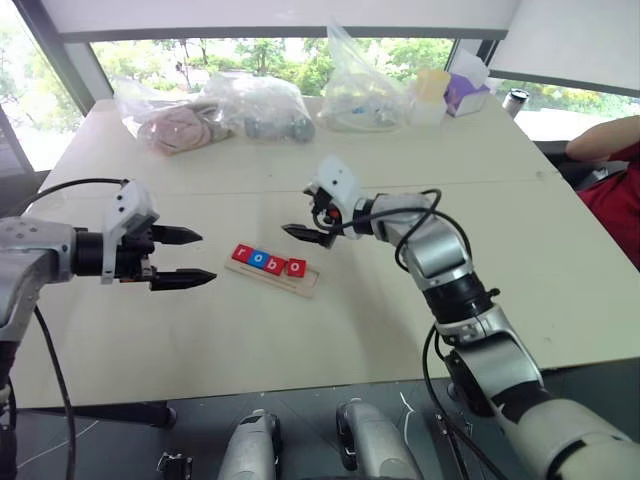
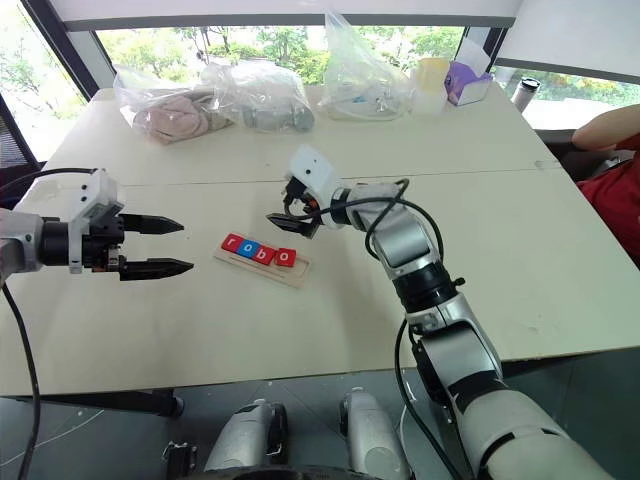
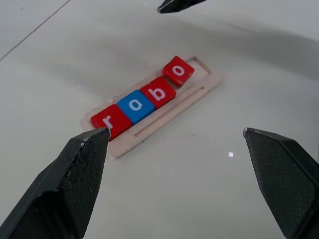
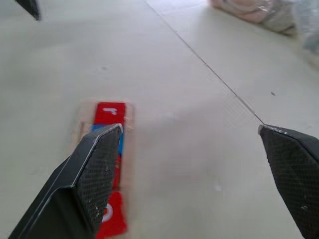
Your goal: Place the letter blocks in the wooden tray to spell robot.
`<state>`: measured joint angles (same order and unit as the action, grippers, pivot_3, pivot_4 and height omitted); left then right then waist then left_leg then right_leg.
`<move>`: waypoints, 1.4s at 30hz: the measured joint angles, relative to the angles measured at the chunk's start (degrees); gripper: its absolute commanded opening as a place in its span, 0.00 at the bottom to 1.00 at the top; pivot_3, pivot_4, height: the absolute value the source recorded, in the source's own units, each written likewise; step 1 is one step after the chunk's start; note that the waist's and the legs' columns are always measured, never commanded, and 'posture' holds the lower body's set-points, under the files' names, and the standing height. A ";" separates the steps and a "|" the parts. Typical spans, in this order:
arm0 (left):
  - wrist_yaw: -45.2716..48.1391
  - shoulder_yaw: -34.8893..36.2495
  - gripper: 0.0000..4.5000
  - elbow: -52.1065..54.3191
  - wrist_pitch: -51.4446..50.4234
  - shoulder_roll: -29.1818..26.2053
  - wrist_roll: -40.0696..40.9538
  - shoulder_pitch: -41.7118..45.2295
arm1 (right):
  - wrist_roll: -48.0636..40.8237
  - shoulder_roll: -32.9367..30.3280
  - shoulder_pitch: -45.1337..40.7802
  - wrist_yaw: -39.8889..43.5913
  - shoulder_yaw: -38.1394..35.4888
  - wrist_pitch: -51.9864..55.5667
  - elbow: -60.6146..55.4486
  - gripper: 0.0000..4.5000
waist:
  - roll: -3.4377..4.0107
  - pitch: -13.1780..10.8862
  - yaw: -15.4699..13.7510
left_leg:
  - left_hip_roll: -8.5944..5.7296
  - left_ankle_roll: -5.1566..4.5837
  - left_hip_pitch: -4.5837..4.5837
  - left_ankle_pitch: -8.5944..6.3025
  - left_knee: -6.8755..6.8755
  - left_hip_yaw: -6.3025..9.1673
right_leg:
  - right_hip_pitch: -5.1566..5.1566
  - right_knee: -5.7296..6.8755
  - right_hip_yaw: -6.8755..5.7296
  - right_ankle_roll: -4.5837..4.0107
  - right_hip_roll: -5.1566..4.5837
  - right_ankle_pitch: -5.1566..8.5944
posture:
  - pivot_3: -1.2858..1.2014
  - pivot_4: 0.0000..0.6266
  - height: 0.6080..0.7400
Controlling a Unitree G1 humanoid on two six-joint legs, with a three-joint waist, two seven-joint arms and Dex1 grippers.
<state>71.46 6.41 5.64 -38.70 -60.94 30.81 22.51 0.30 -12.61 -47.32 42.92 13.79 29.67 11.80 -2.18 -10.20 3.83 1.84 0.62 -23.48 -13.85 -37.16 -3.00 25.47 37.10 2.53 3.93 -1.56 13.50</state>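
Letter blocks (image 3: 142, 103) reading r, o, b, o are lying in the wooden tray (image 3: 197, 89), the last red o tilted. I am seeing my right end effector (image 1: 303, 231) hovering just above the tray's far end, wide open, gripping nothing. My left end effector (image 1: 186, 257) is hanging near the tray's other end, also spread wide and empty. Plastic bags (image 1: 255, 105) and a cup (image 1: 430, 92) are sitting at the surface (image 1: 300, 330)'s far edge. A person's arm (image 1: 605, 140) is cut off at the right.
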 measured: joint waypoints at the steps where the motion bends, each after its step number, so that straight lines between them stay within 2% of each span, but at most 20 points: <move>1: 0.00 -0.08 1.00 0.19 -0.22 0.05 0.13 0.10 | 0.63 -0.19 1.04 -0.70 0.46 -1.46 0.34 0.99 | 0.00 0.00 0.02 | 0.00 0.00 0.00 0.00 0.00 0.00 | 0.00 0.00 0.00 -0.03 0.00 0.02 | 0.52 0.24 1.00; 12: -0.21 -1.16 1.00 0.31 -1.33 0.47 0.43 1.85 | 4.84 -0.70 2.96 -1.43 4.41 -15.37 12.95 0.99 | 0.00 0.00 0.12 | 0.00 0.00 0.03 0.00 -0.01 -0.01 | -0.02 0.01 0.02 0.03 0.05 -0.02 | 0.52 0.24 1.00; 20: -0.81 -1.14 1.00 1.65 -2.37 0.47 0.90 1.49 | 5.27 -0.69 2.56 0.05 4.83 -18.55 14.61 0.99 | 0.00 0.00 0.14 | 0.01 0.00 0.08 0.00 -0.01 0.01 | -0.05 0.03 0.02 0.04 0.06 -0.02 | 0.52 0.24 1.00; 33: -1.74 -1.16 1.00 1.69 -2.24 0.89 0.87 0.64 | 5.11 0.17 4.18 -0.61 4.99 -11.75 8.16 0.99 | 0.00 0.00 0.06 | 0.01 0.00 0.07 0.00 -0.01 0.01 | -0.04 0.03 0.02 0.03 0.05 -0.02 | 0.52 0.24 1.00; 37: -1.72 -1.16 1.00 1.79 -2.21 0.90 0.86 0.54 | 4.98 -1.85 5.96 -2.57 2.18 -7.63 -0.33 0.99 | 0.00 0.00 -0.12 | 0.00 0.00 0.05 0.00 -0.01 0.02 | -0.04 0.02 0.02 0.04 0.03 -0.02 | 0.52 0.24 1.00; 42: -1.62 -1.14 1.00 1.79 -2.21 0.87 0.86 0.13 | 5.10 -4.81 13.36 -3.55 1.47 -2.44 -12.19 0.99 | 0.00 0.00 -0.66 | 0.00 0.00 0.05 0.00 -0.01 0.01 | -0.04 0.01 0.02 -0.08 0.03 0.06 | 0.52 0.24 1.00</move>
<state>69.84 5.28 7.43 -40.91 -60.06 31.67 22.64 5.41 -17.42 -33.95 39.37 15.25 27.22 -0.39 -2.18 -10.19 3.17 1.83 0.62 -23.43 -13.85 -37.17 -2.99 25.43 37.11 2.55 3.85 -1.53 13.56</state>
